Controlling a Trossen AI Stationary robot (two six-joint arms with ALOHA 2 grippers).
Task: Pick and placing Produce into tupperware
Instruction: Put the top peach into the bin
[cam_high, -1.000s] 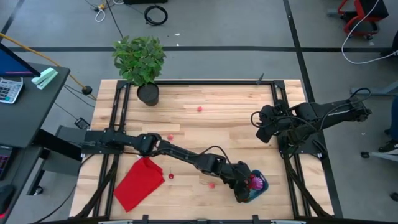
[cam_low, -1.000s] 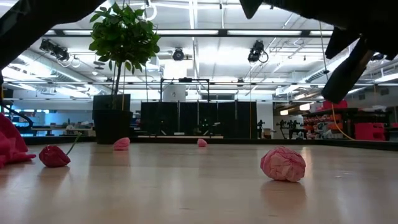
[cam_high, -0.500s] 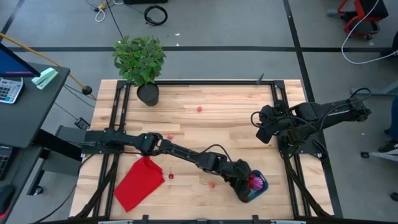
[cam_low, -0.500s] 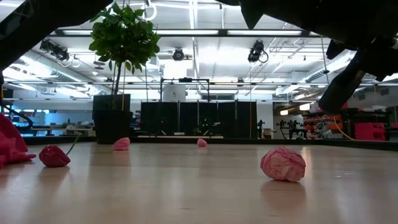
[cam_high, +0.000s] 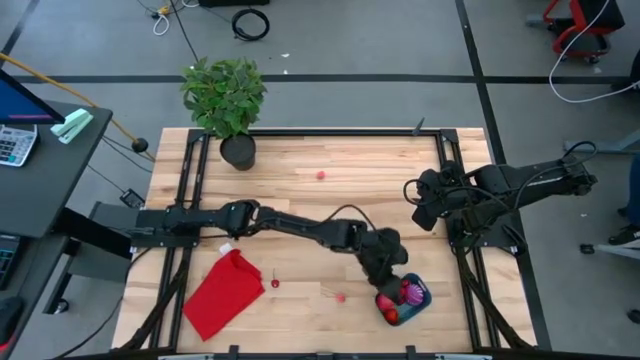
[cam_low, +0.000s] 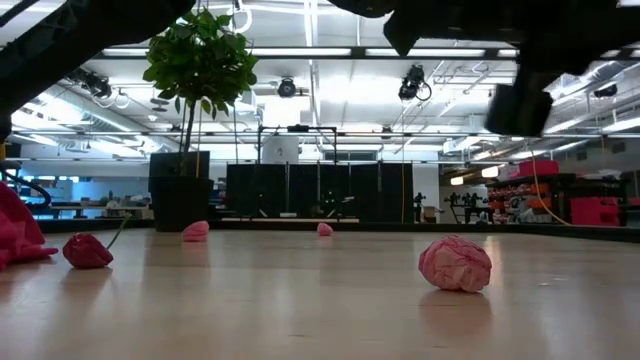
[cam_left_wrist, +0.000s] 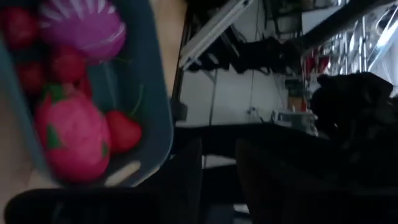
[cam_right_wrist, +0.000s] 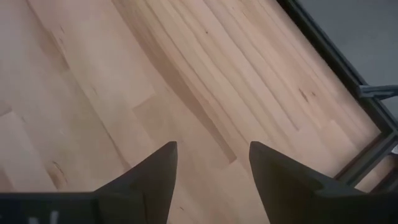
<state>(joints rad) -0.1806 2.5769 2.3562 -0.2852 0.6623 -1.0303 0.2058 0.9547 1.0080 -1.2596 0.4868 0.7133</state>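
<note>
Wooden table (cam_high: 360, 190), both arms over it. Potted plant (cam_high: 225, 95) at far left corner; red cloth (cam_high: 222, 293) flat near the front left edge.

Left arm stretched across the table toward the front right; left gripper (cam_high: 385, 275) just beside the inner rim of the tupperware (cam_high: 421, 297), above the tub's far-left side. Fingers (cam_left_wrist: 186, 180) parted in the left wrist view, nothing between them: released, empty. Right arm parked at the right edge, right gripper (cam_right_wrist: 211, 168) about half open over bare wood, holding nothing.

Tupperware at front right, long axis slanted to the table edge. Inside: purple striped piece (cam_left_wrist: 84, 25), pink strawberry-like piece (cam_left_wrist: 71, 137), several small red pieces around them.

Produce not yet in the tub, all to the left of the left gripper: crinkled pink piece (cam_low: 456, 264) closest, just left of the tub, toward the front edge; red stemmed piece (cam_high: 274, 284) beside the cloth; pink piece (cam_high: 273, 221) mid-table left; small one (cam_high: 320, 175) toward the far side.

Judgement: drop done, next pick likely the crinkled pink piece. Lies left of the left gripper and slightly nearer the front; roundish, no marked long axis. Left arm far nearer than the right.
</note>
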